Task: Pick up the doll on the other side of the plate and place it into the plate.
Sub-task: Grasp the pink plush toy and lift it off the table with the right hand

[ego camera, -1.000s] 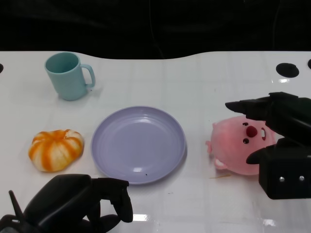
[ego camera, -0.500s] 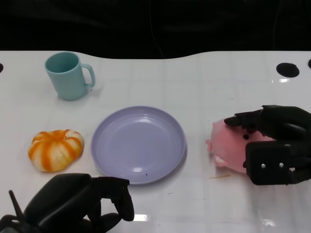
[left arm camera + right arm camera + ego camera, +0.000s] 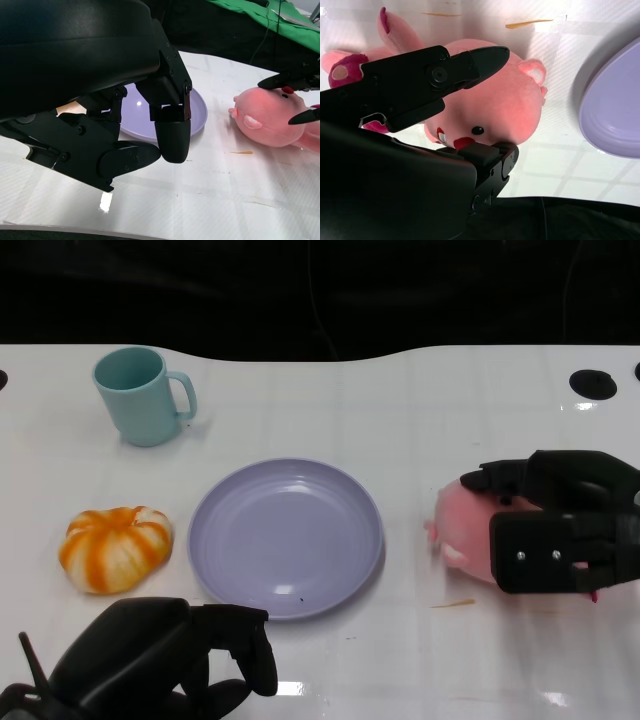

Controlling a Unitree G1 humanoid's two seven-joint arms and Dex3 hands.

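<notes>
We see the pink plush doll lying on the white table toward its right edge, just beside the lavender plate but apart from it, with a strip of bare table between the two. Our right hand is down over the doll, covering most of it in the head view; in the right wrist view the fingers lie across the doll's back while another black part sits against its face, but the hand is still open around the toy, which rests on the table. In the left wrist view the doll shows with fingertips of the right hand above and beside it. The plate sits near the middle of the table, with nothing in it. Our left hand is at the near edge of the table, in front of the plate, its fingers curled in and holding nothing. An orange-and-white pumpkin toy lies left of the plate, and a teal mug stands toward the far left corner, its handle turned to the right.
</notes>
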